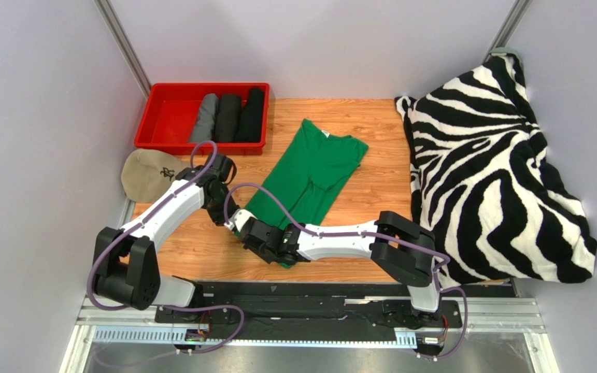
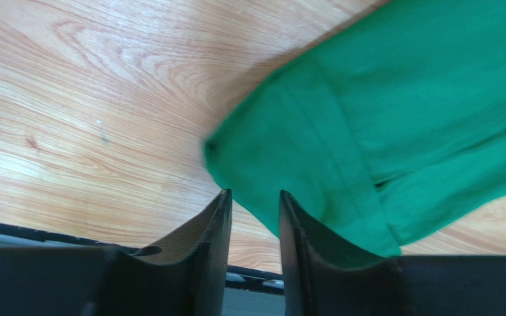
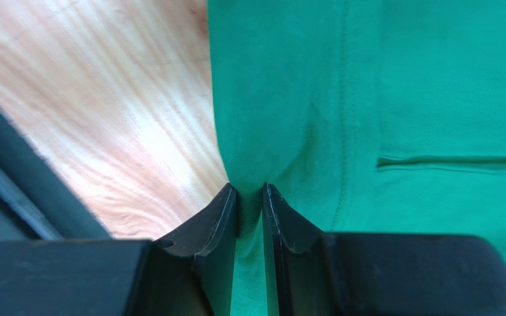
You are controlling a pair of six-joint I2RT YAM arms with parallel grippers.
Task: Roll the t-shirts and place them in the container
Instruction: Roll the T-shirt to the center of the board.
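A bright green t-shirt point(image 1: 313, 171) lies folded lengthwise on the wooden table, its collar toward the back. My right gripper point(image 3: 250, 186) is at the shirt's near hem, its jaws pinched on a fold of the green cloth point(image 3: 368, 85). My left gripper point(image 2: 254, 192) stands open just short of the hem's left corner point(image 2: 236, 158), with the cloth's edge and bare wood in the gap. From above, the left gripper point(image 1: 231, 220) and the right gripper point(image 1: 249, 231) sit close together at the shirt's near end. A grey roll point(image 1: 204, 118) and two black rolled t-shirts point(image 1: 228, 116) point(image 1: 252, 114) lie in the red bin.
The red bin point(image 1: 171, 116) stands at the back left. A beige cap point(image 1: 144, 172) lies in front of it, beside the left arm. A zebra-striped blanket point(image 1: 496, 171) is heaped along the right side. White walls enclose the table.
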